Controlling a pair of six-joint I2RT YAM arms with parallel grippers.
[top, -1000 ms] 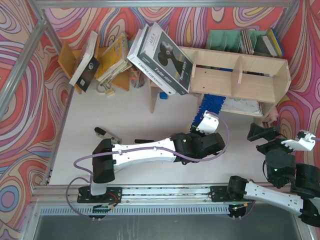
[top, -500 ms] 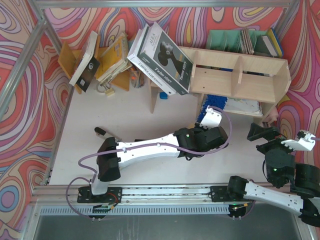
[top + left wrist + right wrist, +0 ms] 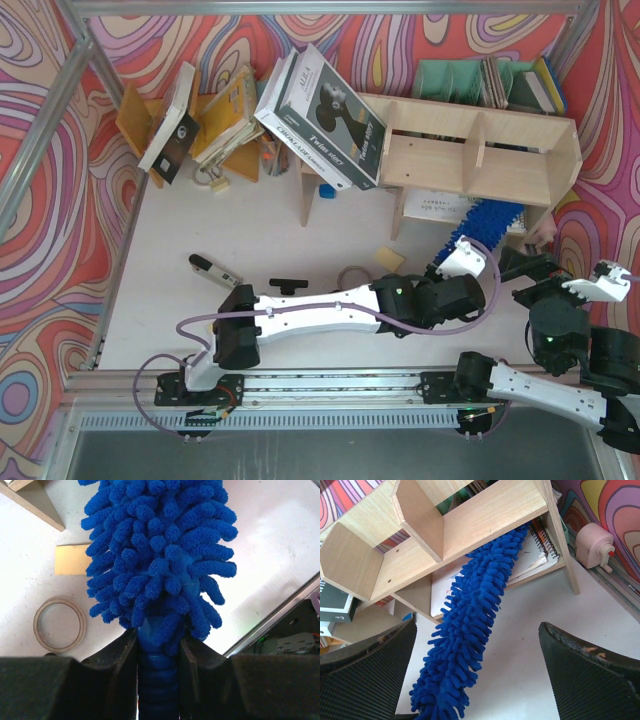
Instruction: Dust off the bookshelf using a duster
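Duster (image 3: 492, 217) top view: head's in the bookshelf (image 3: 470, 150) bottom compartment, far-right corner of the bench (image 3: 250, 230). L wrist: your left gripper (image 3: 159, 647) is clamped tight on duster. R wrist: your right gripper (image 3: 476, 630) is wide open, holding nothing.

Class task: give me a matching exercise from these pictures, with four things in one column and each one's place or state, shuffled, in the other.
1 duster
2 right gripper
3 ring
4 notebook

a open, empty
b lying flat in the shelf's bottom space
c on the table by a yellow square
d held by the left gripper

Pairs: 1-d, 2-a, 3-c, 4-b
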